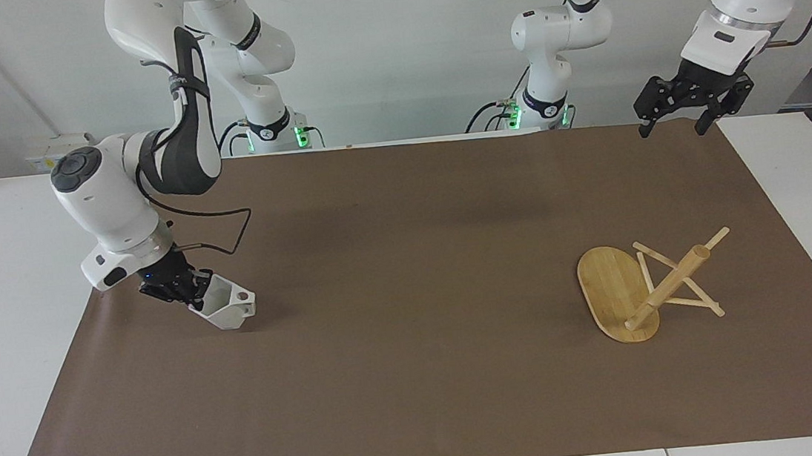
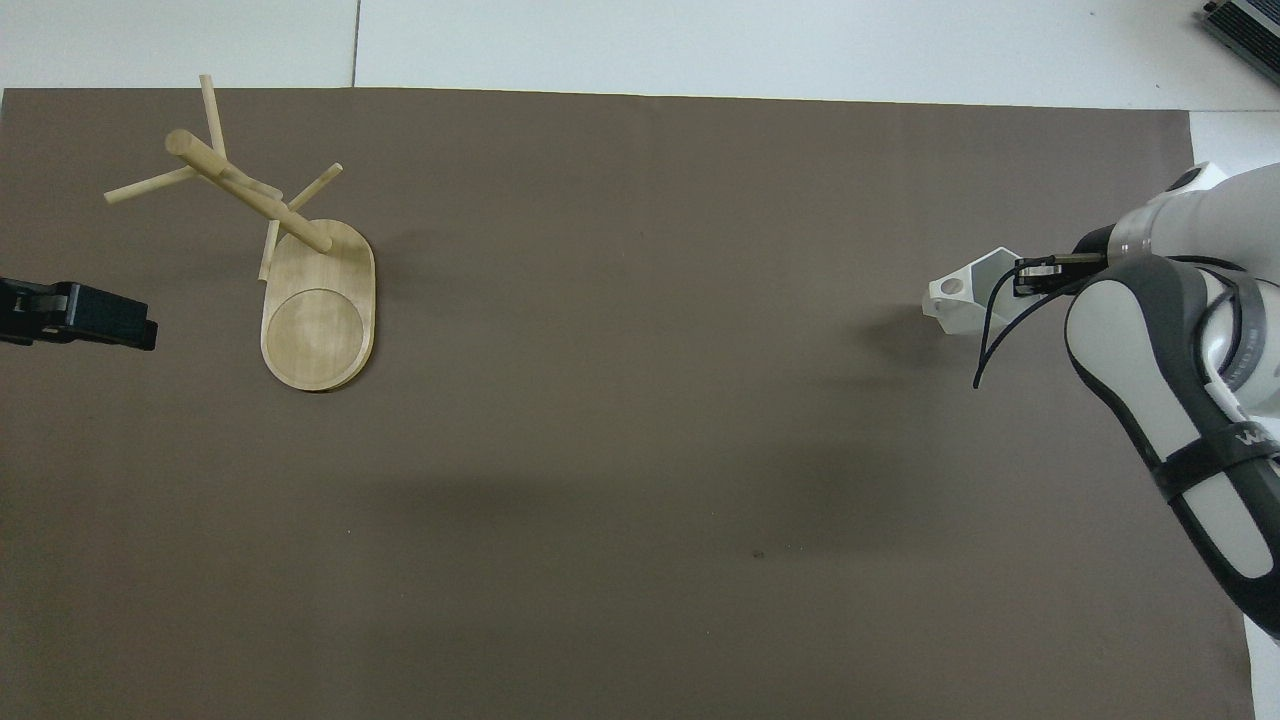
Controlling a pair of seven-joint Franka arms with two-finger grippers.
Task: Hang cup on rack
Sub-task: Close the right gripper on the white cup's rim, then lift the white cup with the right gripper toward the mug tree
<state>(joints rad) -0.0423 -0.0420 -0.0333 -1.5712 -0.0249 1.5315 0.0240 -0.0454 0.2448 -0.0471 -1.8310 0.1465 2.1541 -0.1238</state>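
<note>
Cup point(image 1: 226, 308) sits pinched by its rim in my right pincer point(image 1: 189, 296), tilted, low over the right arm's end of the counter point(image 1: 420, 375), its pierced handle pointing toward the rack point(image 1: 646, 287). That rack stands well apart at the left arm's end, pegs splayed off its post. My left pincer point(image 1: 672, 124) waits spread above its own corner, nearer the rack, so I judge a long crossing comes next.
</note>
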